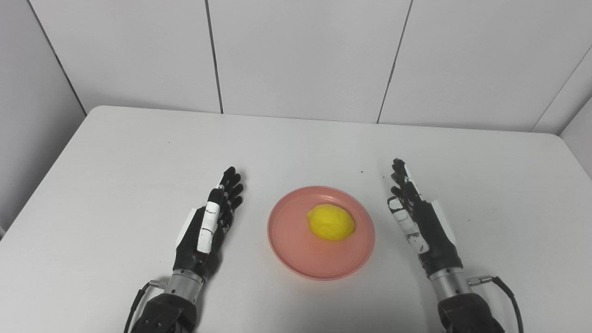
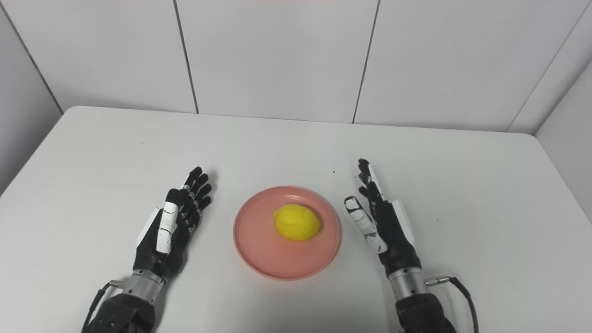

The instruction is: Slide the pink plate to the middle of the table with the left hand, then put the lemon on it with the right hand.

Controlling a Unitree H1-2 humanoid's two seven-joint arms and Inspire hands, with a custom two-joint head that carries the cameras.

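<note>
A lemon (image 1: 330, 222) rests on the pink plate (image 1: 296, 249), which sits midway between the white table's (image 1: 115, 152) left and right edges, nearer the front edge. Either side of it, we see the left hand (image 1: 206, 229) and right hand (image 1: 418, 222) empty, fingers extended, clear of the plate.

Looks like a robot test lab rather than a home. Shown by a bare white table (image 1: 138, 152) with rounded corners, boxed in on three sides by plain white wall panels (image 1: 300, 51) with dark seams. Also by black mechanical hands with metal wrists and an exposed cable (image 1: 508, 289).
</note>
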